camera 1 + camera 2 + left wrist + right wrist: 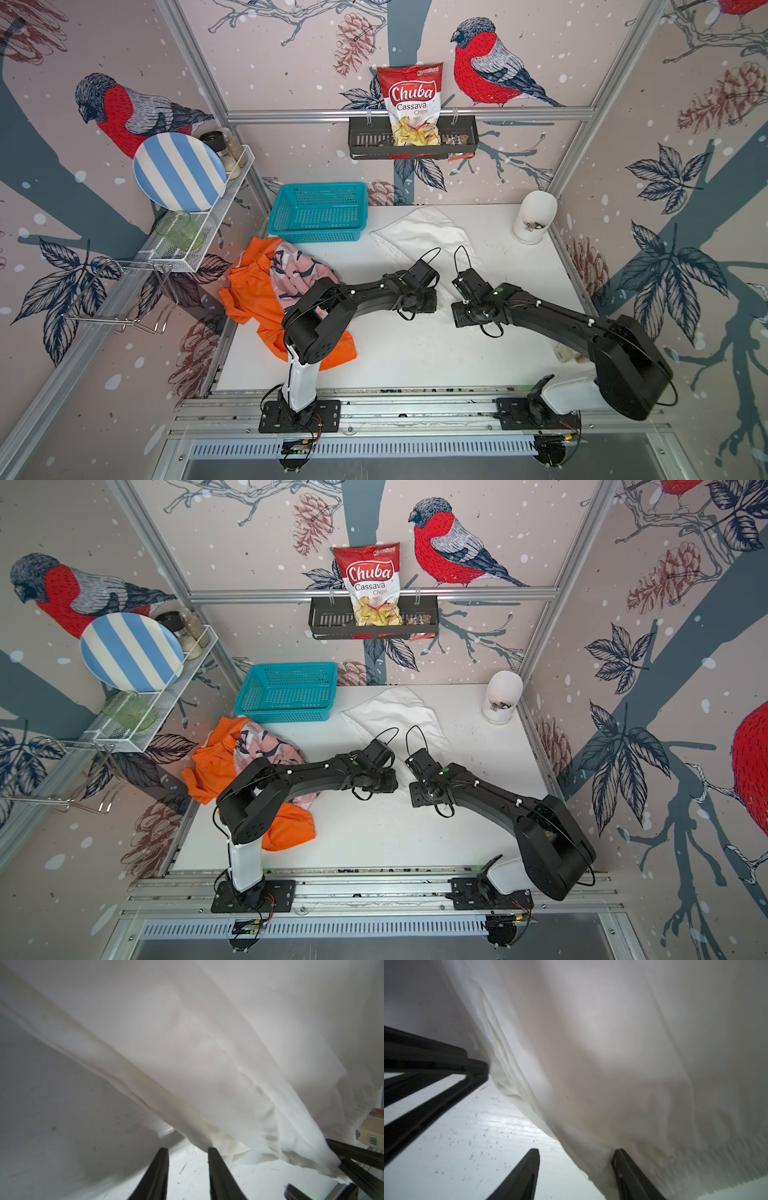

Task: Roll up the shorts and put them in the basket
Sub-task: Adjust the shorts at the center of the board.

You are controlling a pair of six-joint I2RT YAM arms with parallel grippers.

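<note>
"Chuba Cassava Chips" on bag [409, 97]

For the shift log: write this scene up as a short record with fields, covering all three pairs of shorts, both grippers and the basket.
white shorts: spread on the table, unrolled, near edge at both grippers
orange shorts: crumpled at the table's left edge, partly under the left arm
pink patterned shorts: bunched on the orange shorts
left gripper: fingers apart, at the white shorts' edge
right gripper: fingers apart, one touching white fabric beside the gathered waistband
teal basket: empty, behind the orange shorts
</note>
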